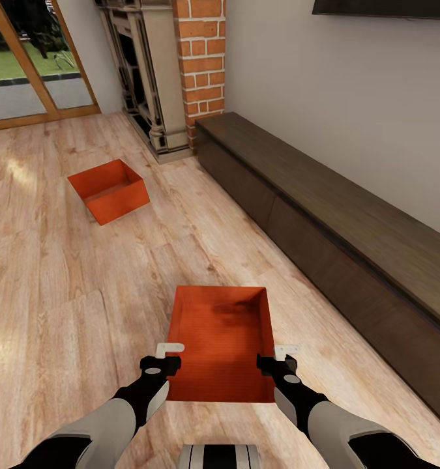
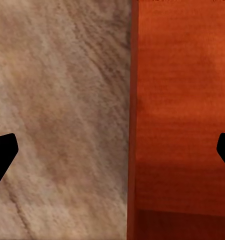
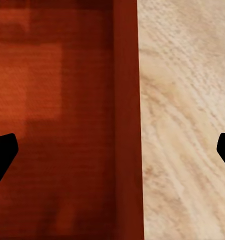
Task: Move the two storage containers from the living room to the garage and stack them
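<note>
The near storage container (image 1: 221,342) lies open-top on the wood-plank floor (image 1: 44,273), long axis running near to far. The left gripper (image 1: 170,357) and right gripper (image 1: 276,357) straddle its side walls, jaws apart, seemingly not yet clamped. The second container (image 1: 109,190) sits far left, before the fireplace (image 1: 145,78).

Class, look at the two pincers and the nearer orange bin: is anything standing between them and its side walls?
Nothing visible does. The left pincer and right pincer each straddle a side wall of the near bin, jaws open.
</note>
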